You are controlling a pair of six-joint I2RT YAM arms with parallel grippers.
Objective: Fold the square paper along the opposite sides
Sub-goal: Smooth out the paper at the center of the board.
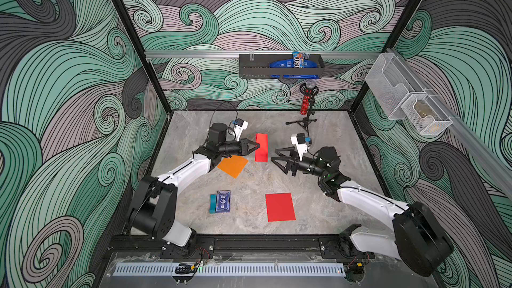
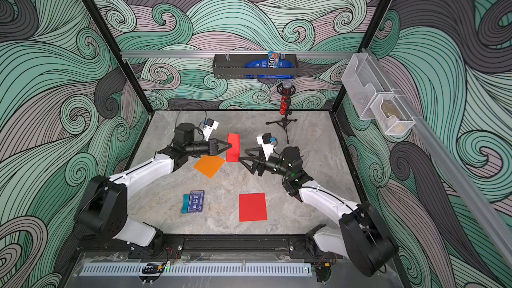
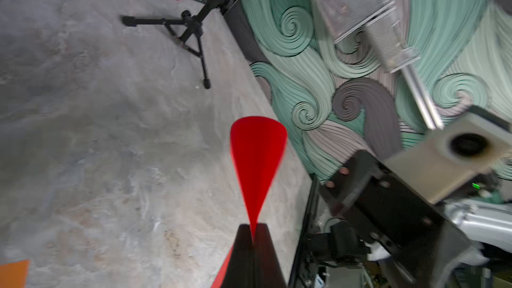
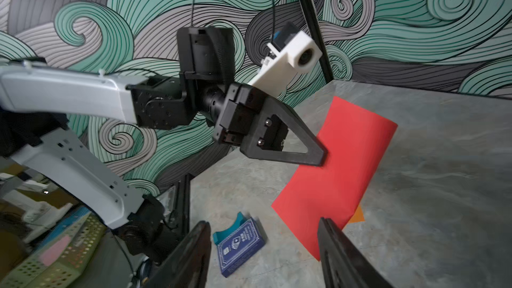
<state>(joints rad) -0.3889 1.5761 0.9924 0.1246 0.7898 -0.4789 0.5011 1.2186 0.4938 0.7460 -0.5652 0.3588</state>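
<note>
A red square paper (image 1: 261,148) (image 2: 233,148) is bent over on itself into a loop. In the left wrist view the paper (image 3: 257,156) looks like a teardrop, its two opposite edges meeting between the jaws. My left gripper (image 1: 258,147) (image 2: 230,147) (image 3: 252,235) is shut on those edges and holds the paper off the table. In the right wrist view the left gripper (image 4: 322,158) pinches the paper (image 4: 340,167) at mid-edge. My right gripper (image 1: 274,154) (image 2: 242,154) (image 4: 263,223) stands open just right of the paper, with nothing between its fingers.
An orange paper (image 1: 232,166) lies under the left wrist. A second red sheet (image 1: 279,206) lies flat near the front. A blue card box (image 1: 223,201) with a teal holder (image 1: 212,203) sits front left. A microphone on a tripod (image 1: 306,112) stands at the back right.
</note>
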